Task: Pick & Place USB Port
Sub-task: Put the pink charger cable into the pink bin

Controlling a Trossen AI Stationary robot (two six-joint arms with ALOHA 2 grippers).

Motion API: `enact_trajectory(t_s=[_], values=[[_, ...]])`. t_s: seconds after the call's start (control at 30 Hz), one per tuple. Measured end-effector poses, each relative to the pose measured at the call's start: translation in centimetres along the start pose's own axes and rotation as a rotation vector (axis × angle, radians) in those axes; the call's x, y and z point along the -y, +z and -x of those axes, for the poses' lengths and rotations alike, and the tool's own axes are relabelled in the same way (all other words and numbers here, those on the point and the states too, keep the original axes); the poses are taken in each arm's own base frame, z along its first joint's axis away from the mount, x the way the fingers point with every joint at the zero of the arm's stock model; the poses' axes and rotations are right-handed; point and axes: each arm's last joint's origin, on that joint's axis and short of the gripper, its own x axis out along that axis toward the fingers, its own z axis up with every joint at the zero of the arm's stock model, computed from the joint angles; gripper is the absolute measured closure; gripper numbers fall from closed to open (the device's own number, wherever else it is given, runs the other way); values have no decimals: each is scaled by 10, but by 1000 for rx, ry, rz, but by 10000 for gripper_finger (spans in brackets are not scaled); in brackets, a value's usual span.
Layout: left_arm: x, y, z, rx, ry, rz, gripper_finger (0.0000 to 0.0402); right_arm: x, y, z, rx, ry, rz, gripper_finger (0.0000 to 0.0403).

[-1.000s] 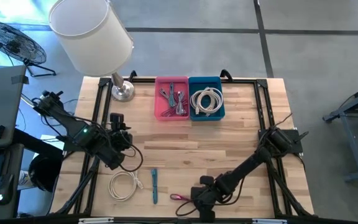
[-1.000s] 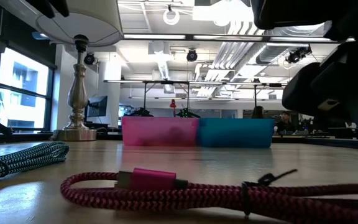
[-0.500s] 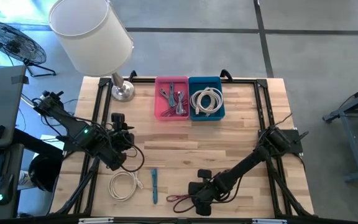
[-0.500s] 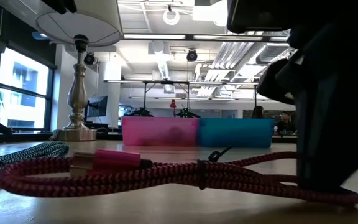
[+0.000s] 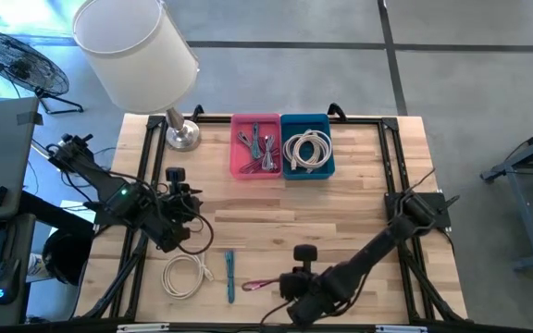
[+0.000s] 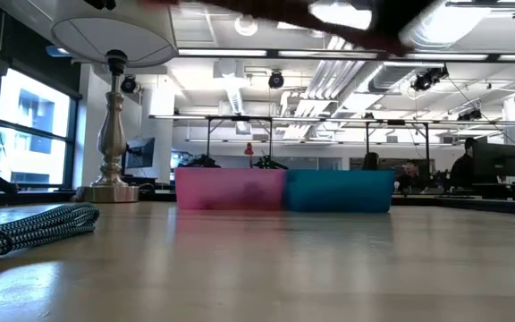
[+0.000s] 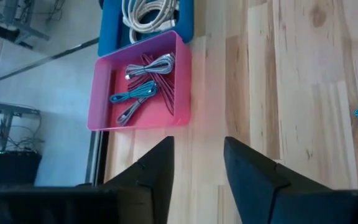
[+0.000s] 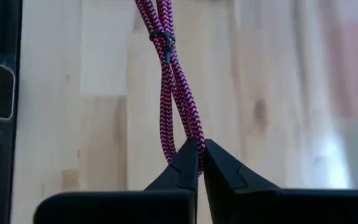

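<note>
Where it lay before, pink cable [image 8: 178, 106] now aloft.

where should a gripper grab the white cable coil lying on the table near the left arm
Grip the white cable coil across one side of its loop, coming straight down from above. It lies flat on the table with an open middle, so one finger can likely drop inside the ring and one outside. The left gripper is nearest.
</note>
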Motion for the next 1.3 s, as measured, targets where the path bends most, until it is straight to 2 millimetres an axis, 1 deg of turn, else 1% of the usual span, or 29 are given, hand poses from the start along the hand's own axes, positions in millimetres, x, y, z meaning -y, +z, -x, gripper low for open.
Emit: enact_trajectory(t_s=[0.17,0.27,0.33,0.5,0.67,0.73,0.8,0.87,0.93,1.0,1.1,1.17,1.3], values=[[0,-1,1,-6,-19,5,220,-2,11,20,99,-53,58,402],[0,0,1,-3,-23,3,190,0,16,26,153,-112,97,402],[2,3,0,23,-33,-3,176,2,19,28,191,-165,129,402],[9,20,2,156,-114,-57,168,7,26,34,285,-349,213,402],[19,38,1,335,-227,-158,167,9,32,49,381,-544,284,403],[19,42,-3,369,-269,-185,167,5,32,58,428,-628,307,403],[17,43,-9,377,-274,-199,167,1,30,69,473,-714,330,403],[16,41,-18,355,-257,-205,167,-5,26,77,522,-798,331,403],[16,42,-29,369,-253,-202,167,-9,23,83,557,-867,334,403],[16,45,-39,429,-257,-196,167,-12,20,86,567,-878,345,403],[16,53,-52,586,-305,-219,167,-12,19,87,566,-879,350,403],[13,58,-59,701,-340,-189,167,-12,19,86,563,-882,356,403],[8,57,-74,765,-333,-107,167,-12,18,87,562,-883,362,403]])
